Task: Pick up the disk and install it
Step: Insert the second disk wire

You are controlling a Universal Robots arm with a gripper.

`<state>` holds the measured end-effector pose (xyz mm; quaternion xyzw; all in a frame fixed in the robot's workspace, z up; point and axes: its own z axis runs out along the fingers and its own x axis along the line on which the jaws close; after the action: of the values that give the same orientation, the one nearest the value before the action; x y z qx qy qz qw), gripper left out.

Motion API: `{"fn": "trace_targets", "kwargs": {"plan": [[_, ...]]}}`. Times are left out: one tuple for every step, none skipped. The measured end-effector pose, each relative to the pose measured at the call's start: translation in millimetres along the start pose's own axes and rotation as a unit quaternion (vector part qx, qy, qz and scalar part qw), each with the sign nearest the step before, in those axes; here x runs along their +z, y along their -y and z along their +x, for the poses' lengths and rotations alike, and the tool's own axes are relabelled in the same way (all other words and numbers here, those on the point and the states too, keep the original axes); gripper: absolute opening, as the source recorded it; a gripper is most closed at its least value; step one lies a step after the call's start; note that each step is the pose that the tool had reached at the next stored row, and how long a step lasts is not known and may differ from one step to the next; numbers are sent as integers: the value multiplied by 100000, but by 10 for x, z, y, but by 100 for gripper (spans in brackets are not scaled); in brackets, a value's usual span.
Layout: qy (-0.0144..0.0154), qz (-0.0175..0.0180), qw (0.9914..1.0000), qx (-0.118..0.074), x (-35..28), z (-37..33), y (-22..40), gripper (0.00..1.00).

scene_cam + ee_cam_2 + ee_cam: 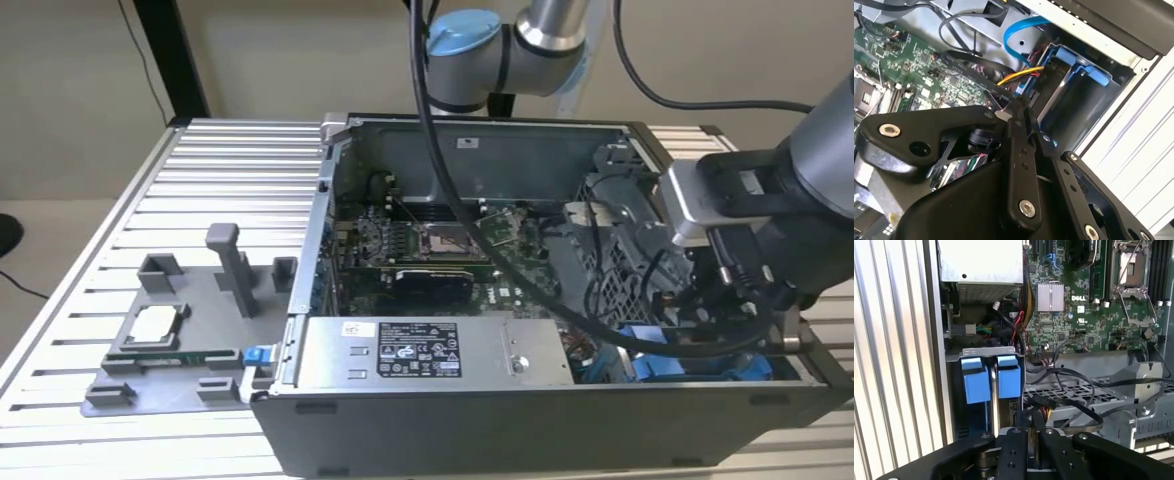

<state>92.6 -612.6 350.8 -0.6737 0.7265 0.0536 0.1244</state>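
Gripper: the black two-fingered gripper (1030, 426) hangs over the drive bay at the open computer case's corner; its fingers (1019, 150) are drawn close together with only a thin slit between, the connector end of a black cable held at their tips.
Disk: the flat silver-grey metal hard drive in its bright blue plastic bracket (999, 377) stands on edge in the bay slot, just beyond the fingertips, apart from them.
Cables: black leads and a blue ribbon (1019, 30) trail beside the bay.
Motherboard: green circuit board (1079, 320) lies next to the bay.
Case: dark grey computer case (534, 415) sits on the ribbed metal counter (214, 180).
Holder: grey plastic fixture (174, 340) rests on the counter, well apart.
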Motion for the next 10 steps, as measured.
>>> {"fn": "trace_targets", "kwargs": {"plan": [[-3,137,100000,-33,13,4,-4,0],[-5,278,100000,-73,26,7,-8,0],[12,460,99999,-119,38,11,-14,0],[18,547,99998,-139,46,14,-20,0],[25,631,99998,-161,48,15,-27,0],[36,794,99997,-200,51,17,-33,0],[71,1058,99994,-269,56,19,-35,0],[114,1485,99988,-378,62,20,-36,0],[147,1931,99980,-491,67,23,-36,0],[189,2317,99971,-587,74,26,-37,0]]}}
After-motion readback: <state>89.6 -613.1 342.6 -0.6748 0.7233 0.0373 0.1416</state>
